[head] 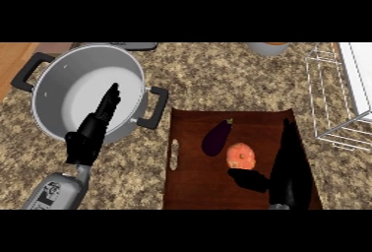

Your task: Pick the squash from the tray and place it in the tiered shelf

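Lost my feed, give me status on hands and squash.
Left hand open, over the pot. Right hand open, beside the squash. Squash on tray, eggplant alongside. Shelf unobstructed.

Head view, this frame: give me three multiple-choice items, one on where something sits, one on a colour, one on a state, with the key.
1. Where does the squash lie?
A. in the pot
B. on the tray, right of the eggplant
C. on the wire shelf

2. What colour is the eggplant?
A. dark purple
B. green
C. yellow

3. How is the left hand?
A. curled round the pot handle
C. holding the squash
B. open, fingers straight over the pot

Key: 1 B, it rests on the brown tray beside the eggplant. 2 A, its skin is dark purple. 3 B, straight fingers point over the pot, holding nothing.
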Available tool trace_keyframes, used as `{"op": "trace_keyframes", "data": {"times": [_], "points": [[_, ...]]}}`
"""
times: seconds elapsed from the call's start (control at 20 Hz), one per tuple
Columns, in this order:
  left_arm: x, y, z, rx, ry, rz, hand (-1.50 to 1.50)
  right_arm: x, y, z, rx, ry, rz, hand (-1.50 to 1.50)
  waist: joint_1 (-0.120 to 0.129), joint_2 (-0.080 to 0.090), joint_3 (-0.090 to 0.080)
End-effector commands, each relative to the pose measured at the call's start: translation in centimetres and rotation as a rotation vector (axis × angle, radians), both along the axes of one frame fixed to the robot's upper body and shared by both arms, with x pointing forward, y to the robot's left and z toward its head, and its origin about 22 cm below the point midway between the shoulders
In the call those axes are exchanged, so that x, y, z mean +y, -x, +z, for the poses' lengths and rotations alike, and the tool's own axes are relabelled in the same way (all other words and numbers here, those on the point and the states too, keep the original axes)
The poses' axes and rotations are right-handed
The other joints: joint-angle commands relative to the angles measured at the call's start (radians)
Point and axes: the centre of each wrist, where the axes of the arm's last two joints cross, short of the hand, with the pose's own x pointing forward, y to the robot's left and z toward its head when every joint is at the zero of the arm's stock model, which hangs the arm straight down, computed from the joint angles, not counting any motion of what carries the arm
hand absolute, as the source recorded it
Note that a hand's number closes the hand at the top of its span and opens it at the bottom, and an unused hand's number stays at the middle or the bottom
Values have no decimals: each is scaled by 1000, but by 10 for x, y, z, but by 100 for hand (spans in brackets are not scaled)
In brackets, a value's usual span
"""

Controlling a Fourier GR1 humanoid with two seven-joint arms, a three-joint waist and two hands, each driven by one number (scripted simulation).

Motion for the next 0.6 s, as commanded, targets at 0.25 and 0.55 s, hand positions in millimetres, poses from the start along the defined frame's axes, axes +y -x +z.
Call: {"op": "trace_keyframes", "data": {"times": [0.25, 0.55], "points": [[4, -2, -12, 37, -10, 12, 0, 37, -8, 3, 184, -4, -142, -150, -9, 6, -2], [4, 1, -12, 39, -6, 2, 0, 35, -23, 4, 211, 20, -147, -150, -2, 5, -1]]}}
